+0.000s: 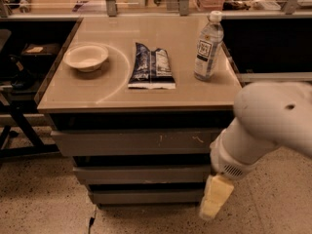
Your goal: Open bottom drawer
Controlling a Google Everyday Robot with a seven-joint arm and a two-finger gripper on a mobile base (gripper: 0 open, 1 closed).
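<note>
On the tan cabinet top (pixel 112 89) we see a shallow beige bowl (pixel 86 57), a dark blue snack packet (pixel 151 66) and a clear plastic water bottle (pixel 208 45). The plain grey bottom drawer (pixel 146 197) sits lowest of three and looks pushed in. The pale yellow gripper (pixel 213 204) hangs at its right end, covering that corner. We cannot tell whether it is apart or together.

The desk (pixel 112 94) carries a bowl (pixel 86 57), a dark snack packet (pixel 151 66) and an upright water bottle (pixel 208 45); the hand (pixel 214 204) hangs low at its front right.
</note>
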